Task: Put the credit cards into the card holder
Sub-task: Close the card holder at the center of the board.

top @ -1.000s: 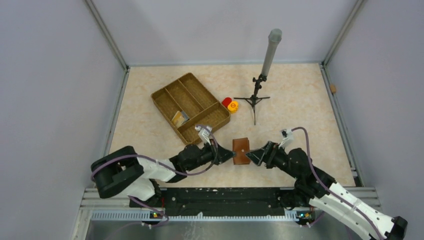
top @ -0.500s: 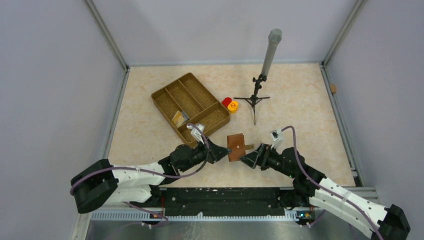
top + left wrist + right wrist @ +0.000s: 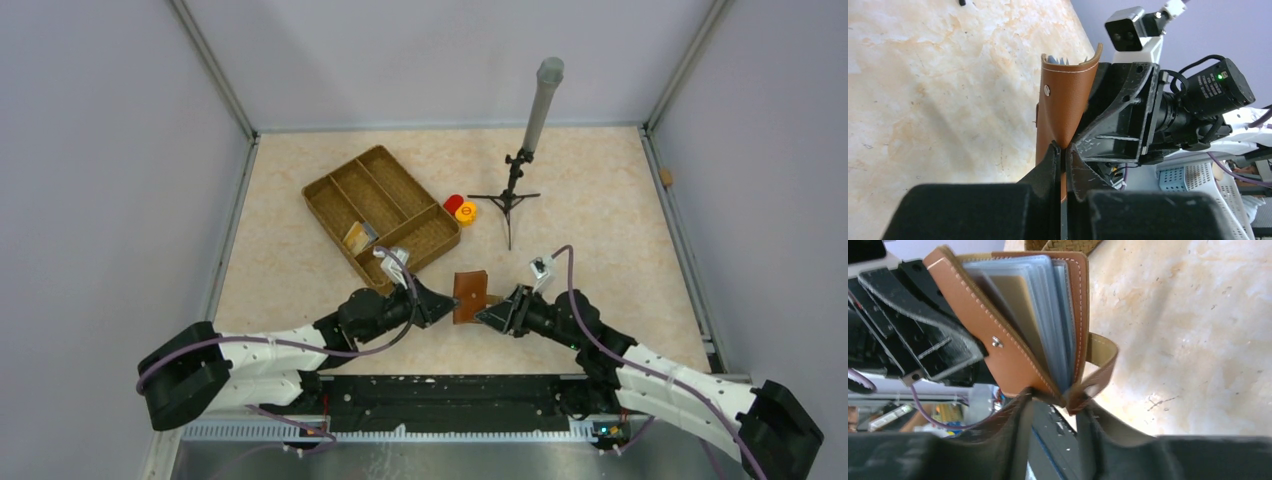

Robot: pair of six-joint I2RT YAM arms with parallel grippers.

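The brown leather card holder [image 3: 469, 297] is held up between my two grippers near the table's front middle. My left gripper [image 3: 447, 302] is shut on one cover [image 3: 1065, 100], the leather pinched at its fingertips [image 3: 1063, 152]. From the other side, my right gripper [image 3: 488, 312] has its fingers closing around the holder's lower end [image 3: 1013, 360] and its strap [image 3: 1100, 375]. The holder gapes open and shows clear sleeves [image 3: 1048, 315]. The credit cards [image 3: 359, 236], yellowish and pale, lie in a compartment of the wicker tray.
The divided wicker tray [image 3: 340, 185] stands behind and to the left of the grippers. A red cap [image 3: 453, 203] and an orange cap [image 3: 466, 212] lie by its right corner. A small tripod with a grey tube [image 3: 512, 195] stands behind and to the right.
My right gripper went from wide open to partly closed around the card holder's end. Both arms shifted slightly left with the holder, which now gapes open.
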